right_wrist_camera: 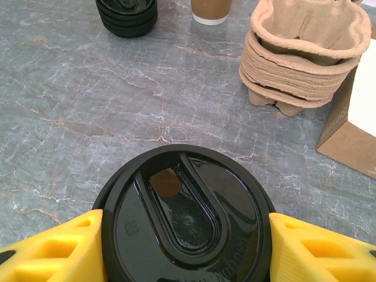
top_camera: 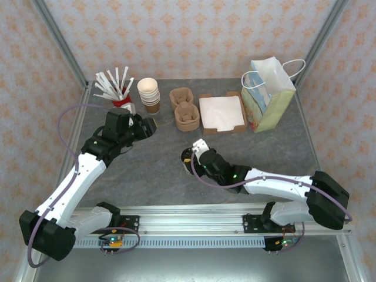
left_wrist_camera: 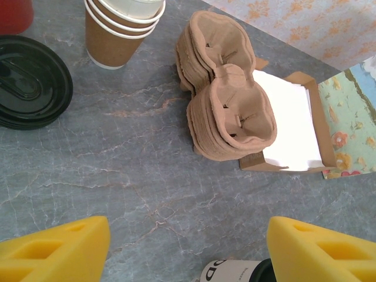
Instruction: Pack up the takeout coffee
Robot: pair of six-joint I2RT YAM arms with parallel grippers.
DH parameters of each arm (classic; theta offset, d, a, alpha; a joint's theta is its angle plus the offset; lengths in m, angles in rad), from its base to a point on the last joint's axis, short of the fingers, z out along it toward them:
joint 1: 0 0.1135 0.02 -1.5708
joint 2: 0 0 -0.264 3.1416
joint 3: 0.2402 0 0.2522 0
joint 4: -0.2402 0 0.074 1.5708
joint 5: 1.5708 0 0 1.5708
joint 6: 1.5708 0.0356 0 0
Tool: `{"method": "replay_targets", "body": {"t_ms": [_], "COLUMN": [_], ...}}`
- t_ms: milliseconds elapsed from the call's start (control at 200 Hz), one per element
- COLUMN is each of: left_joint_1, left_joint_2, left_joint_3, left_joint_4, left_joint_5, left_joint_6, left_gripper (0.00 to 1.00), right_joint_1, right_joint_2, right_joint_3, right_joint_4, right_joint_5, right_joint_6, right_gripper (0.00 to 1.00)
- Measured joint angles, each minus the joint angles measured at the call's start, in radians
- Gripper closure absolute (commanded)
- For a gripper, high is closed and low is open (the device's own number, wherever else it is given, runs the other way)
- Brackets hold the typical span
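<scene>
Gleaming round plastic-lidded takeout coffee (right_wrist_camera: 185,229)

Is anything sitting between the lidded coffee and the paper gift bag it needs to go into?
The takeout coffee sits between the right claw's fingers. Towards the gift bag, the low tray of napkins lies roughly on the straight path; lifting over it should clear. Nothing else visible intervenes.

Walls (top_camera: 194,35) carry pale peach wallpaper with a repeating orange motif. Grey metal posts (top_camera: 59,44) slant up along both sides. The bench (top_camera: 158,170) has a grey marbled top with faint brownish veins. A slotted aluminium rail (top_camera: 194,212) runs along its near edge. Light is even, shadows soft.
</scene>
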Motion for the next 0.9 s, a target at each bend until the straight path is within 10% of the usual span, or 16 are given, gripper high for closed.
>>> {"method": "replay_targets", "body": {"t_ms": [901], "left_joint_1": [0.000], "left_joint_2": [0.016], "left_joint_3": [-0.019], "left_joint_4": [0.008], "left_joint_5": [0.023], "left_joint_6": [-0.008], "left_gripper": [0.28], "right_joint_1": [0.045], "right_joint_2": [0.005], "right_joint_3": [-0.034], "right_joint_4": [0.027], "right_joint_5": [0.112], "right_joint_6": [0.093], "right_gripper": [0.38]}}
